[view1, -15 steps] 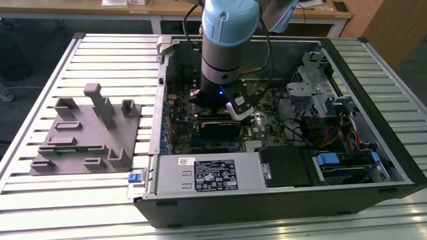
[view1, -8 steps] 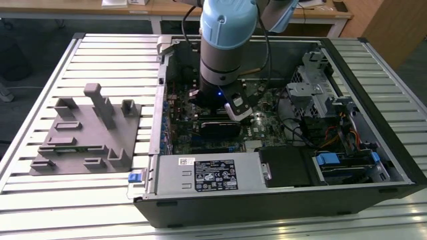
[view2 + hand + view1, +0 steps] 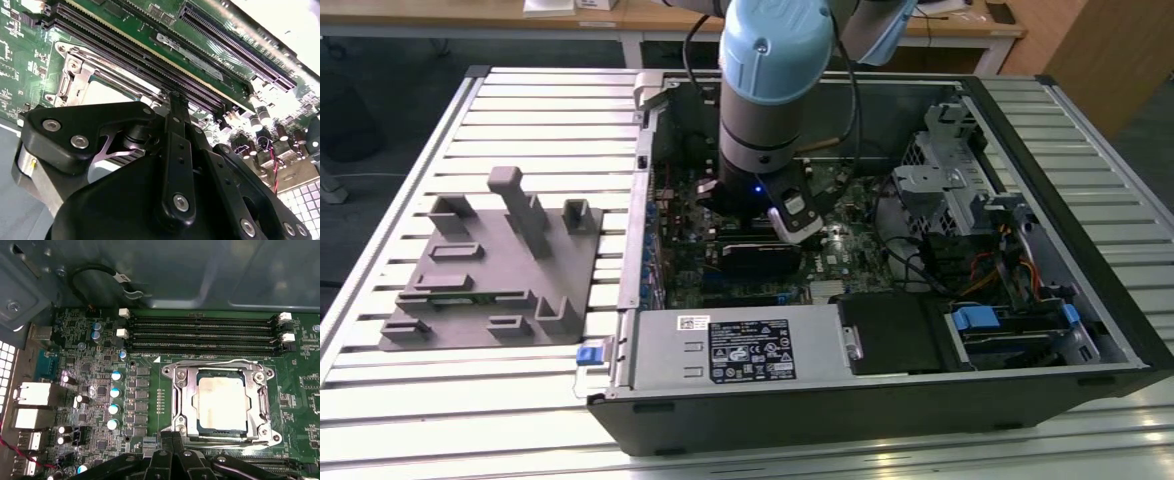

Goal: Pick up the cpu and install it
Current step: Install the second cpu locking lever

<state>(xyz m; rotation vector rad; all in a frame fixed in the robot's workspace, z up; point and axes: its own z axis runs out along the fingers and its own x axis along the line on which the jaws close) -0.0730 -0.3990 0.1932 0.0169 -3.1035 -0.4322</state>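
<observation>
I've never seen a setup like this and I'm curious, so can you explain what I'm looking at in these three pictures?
A robot arm reaches down into an open computer case lying on a slatted table. The exterior view is shot from a camera off the arm; both wrist views come from cameras riding on it. On the table beside the case sits a grey fixture. In the first wrist view, the cpu, a pale square chip, sits inside the metal socket frame on the green motherboard. The end effector hovers just above it.

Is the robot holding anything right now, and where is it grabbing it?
It cannot be told. The tool sits just beside the cpu, which lies in its socket frame.
</observation>
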